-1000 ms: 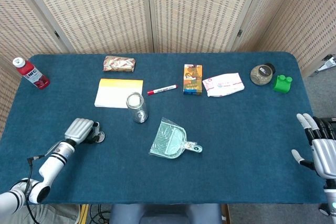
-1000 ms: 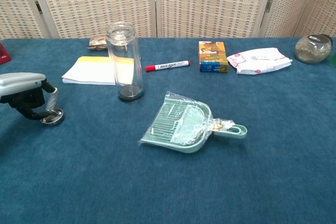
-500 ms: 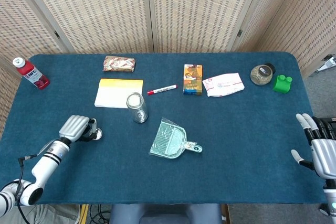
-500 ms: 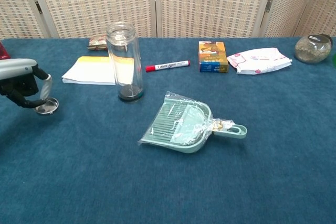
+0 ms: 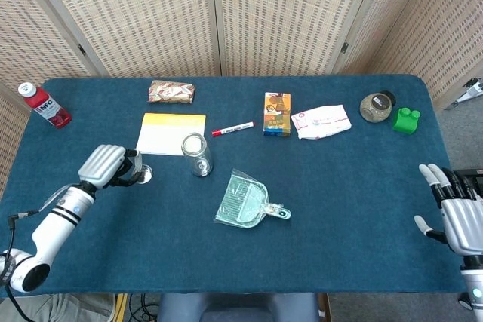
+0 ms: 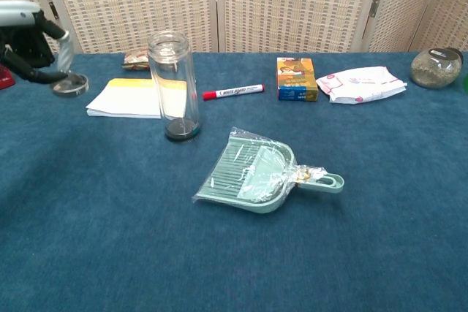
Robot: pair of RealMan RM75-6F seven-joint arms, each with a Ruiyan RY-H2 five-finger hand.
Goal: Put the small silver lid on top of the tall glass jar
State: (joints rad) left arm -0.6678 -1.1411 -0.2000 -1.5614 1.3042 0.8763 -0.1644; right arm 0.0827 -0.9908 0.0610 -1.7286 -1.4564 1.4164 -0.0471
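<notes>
Chest view: left hand (image 6: 29, 16) pinches the lid (image 6: 69, 85) by its rim, near the bench's left edge; light, probably slippery, beside the fragile jar (image 6: 173, 85).

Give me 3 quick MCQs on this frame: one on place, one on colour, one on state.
1. Where is the dustpan?
A. nearer the robot than the tall glass jar
B. beside the red bottle
C. on the notepad

2. What colour is the marker cap?
A. green
B. red
C. black

3. What state is the small silver lid in?
A. lying on the table
B. seated on the jar
C. held up by the left robot hand

Answers:
1 A, the head view shows it below and right of the jar.
2 B, its left end is red.
3 C, the chest view shows the fingers holding it above the table.
</notes>
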